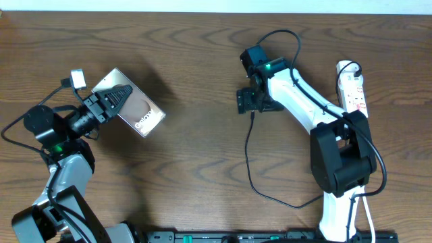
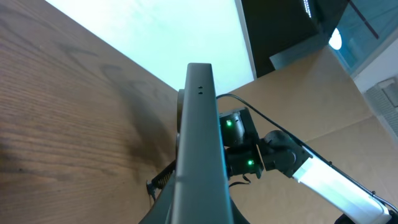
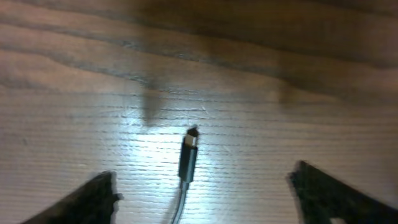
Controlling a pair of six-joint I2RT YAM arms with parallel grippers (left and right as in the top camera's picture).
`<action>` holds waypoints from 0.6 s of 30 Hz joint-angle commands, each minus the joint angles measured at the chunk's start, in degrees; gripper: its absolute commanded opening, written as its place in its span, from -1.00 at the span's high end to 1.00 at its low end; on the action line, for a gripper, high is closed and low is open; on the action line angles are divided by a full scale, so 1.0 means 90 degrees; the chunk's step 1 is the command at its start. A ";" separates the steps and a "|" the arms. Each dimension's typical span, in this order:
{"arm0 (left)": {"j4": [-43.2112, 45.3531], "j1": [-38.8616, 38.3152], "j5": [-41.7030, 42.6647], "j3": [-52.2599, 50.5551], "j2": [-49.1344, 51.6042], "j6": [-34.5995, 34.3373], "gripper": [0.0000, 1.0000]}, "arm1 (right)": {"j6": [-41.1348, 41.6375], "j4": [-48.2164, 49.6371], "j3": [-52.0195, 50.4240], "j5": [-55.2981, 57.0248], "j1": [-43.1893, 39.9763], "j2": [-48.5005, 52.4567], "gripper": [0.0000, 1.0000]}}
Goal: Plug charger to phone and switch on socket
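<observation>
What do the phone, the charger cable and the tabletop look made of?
Phone: glossy reflective face, probably glass; its edge looks like matte grey metal or plastic. Charger cable: thin, black, dull, likely a rubbery plastic sheath. Tabletop: brown with wood grain, real wood or laminate.

White lettering sits near the lower edge of the phone point(image 1: 143, 113). It reads roughly "Galaxy", and the rest is too small to make out. The red marks on the power strip point(image 1: 354, 86), far right of the phone, are unreadable.
</observation>
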 commanded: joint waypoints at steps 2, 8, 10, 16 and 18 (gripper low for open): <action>0.0039 0.0022 0.0272 0.0058 -0.0034 0.0143 0.85 | 0.0512 -0.0005 -0.0124 -0.0214 0.0070 -0.0143 -0.99; 0.0036 0.0022 0.0270 0.0058 -0.0034 0.0236 0.85 | 0.1362 -0.0005 -0.0483 -0.0279 0.0223 -0.0143 -0.99; 0.0036 0.0022 0.0270 0.0058 -0.0034 0.0253 0.84 | 0.1557 0.0051 -0.0646 -0.0279 0.0308 -0.0143 -0.98; 0.0036 0.0022 0.0270 0.0058 -0.0034 0.0277 0.85 | 0.1719 0.0801 -0.1224 -0.0423 0.0573 -0.0143 -0.68; 0.0036 0.0022 0.0270 0.0058 -0.0034 0.0277 0.85 | 0.1809 0.1010 -0.1358 -0.0386 0.0583 -0.0141 -0.38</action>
